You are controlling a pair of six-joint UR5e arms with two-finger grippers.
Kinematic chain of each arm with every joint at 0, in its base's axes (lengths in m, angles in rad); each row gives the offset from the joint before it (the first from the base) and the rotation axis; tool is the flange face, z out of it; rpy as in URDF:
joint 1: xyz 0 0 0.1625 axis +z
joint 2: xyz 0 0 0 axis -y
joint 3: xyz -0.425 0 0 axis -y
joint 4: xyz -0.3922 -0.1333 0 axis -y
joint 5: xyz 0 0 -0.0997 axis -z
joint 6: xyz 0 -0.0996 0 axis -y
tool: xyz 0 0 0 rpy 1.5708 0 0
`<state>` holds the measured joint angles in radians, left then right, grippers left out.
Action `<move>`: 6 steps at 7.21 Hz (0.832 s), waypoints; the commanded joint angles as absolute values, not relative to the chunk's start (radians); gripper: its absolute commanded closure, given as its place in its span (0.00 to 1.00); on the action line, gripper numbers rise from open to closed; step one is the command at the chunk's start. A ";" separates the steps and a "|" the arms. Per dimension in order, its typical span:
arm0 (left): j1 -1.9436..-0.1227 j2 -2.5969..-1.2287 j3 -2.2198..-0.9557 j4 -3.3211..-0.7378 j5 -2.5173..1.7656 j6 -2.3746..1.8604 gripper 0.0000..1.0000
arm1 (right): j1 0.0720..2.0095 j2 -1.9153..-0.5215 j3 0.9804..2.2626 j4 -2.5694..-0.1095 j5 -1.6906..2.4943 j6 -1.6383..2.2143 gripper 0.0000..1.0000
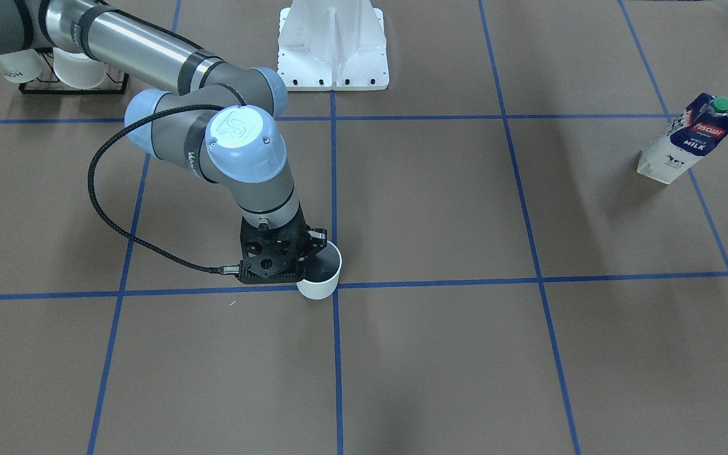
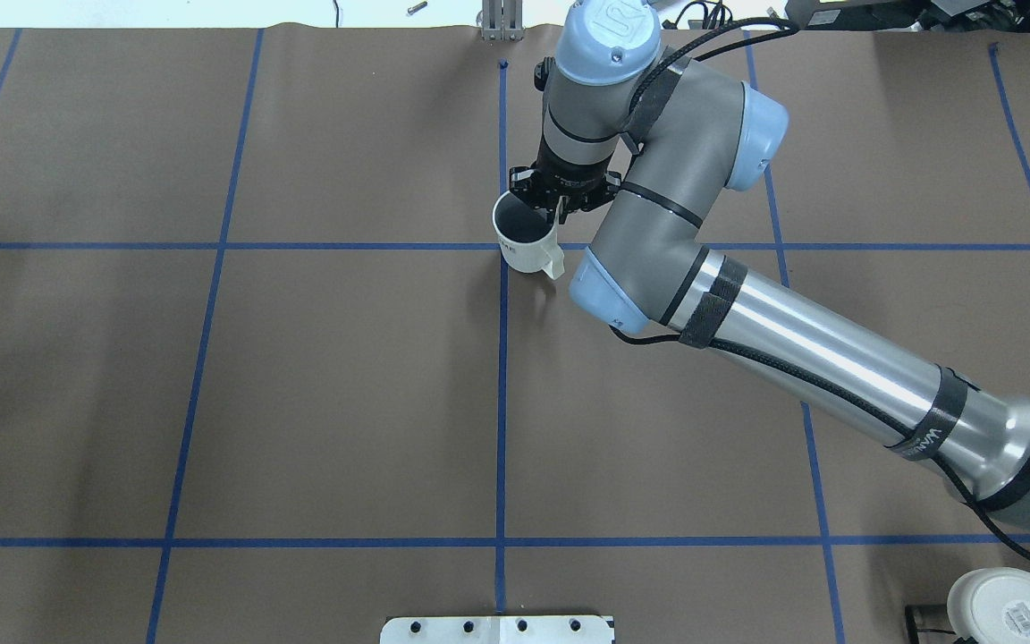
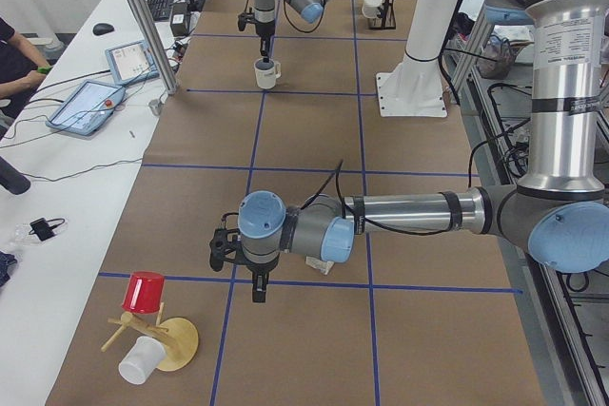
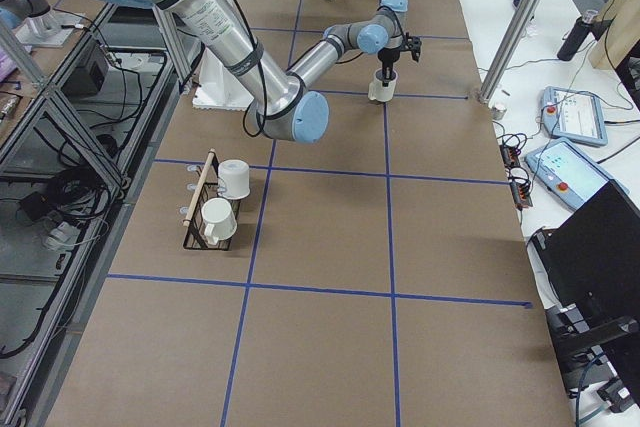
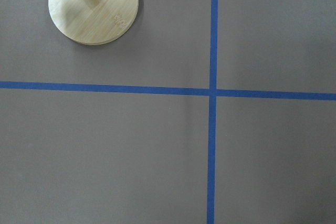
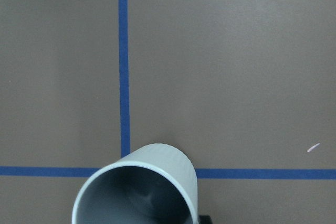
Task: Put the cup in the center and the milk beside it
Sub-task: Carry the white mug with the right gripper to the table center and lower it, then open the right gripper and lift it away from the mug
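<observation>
The cup [image 1: 321,273], small and white with a dark inside, stands at the crossing of two blue tape lines near the table's middle; its handle [image 2: 554,261] points toward the robot. My right gripper [image 1: 311,245] points down over it, its fingers closed on the rim on the handle side. The cup also shows in the right wrist view [image 6: 139,187] and in the overhead view [image 2: 522,237]. The milk [image 1: 686,139] stands upright, far off on my left side. My left gripper [image 3: 255,284] shows only in the exterior left view, pointing down over bare paper; I cannot tell whether it is open.
A black rack [image 1: 73,72] with two white mugs stands at my back right. The white arm mount [image 1: 332,47] sits at the centre back. A wooden mug tree [image 3: 162,335] with a red cup [image 3: 146,292] and a white cup [image 3: 141,360] stands near my left gripper.
</observation>
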<state>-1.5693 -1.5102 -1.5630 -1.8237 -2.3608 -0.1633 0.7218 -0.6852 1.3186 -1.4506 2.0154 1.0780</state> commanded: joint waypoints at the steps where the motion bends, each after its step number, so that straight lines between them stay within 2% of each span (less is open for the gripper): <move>1: -1.571 -1.512 -1.575 -1.824 -2.364 -0.169 0.02 | 0.716 -0.684 1.316 -1.404 2.000 1.080 0.00; 5: -1.585 -1.494 -1.722 -1.796 -2.480 -0.175 0.02 | 0.908 -0.731 1.420 -1.431 2.218 1.078 0.00; 6: -1.582 -1.430 -1.797 -1.798 -2.473 -0.173 0.02 | 0.931 -0.780 1.468 -1.434 2.220 1.071 0.00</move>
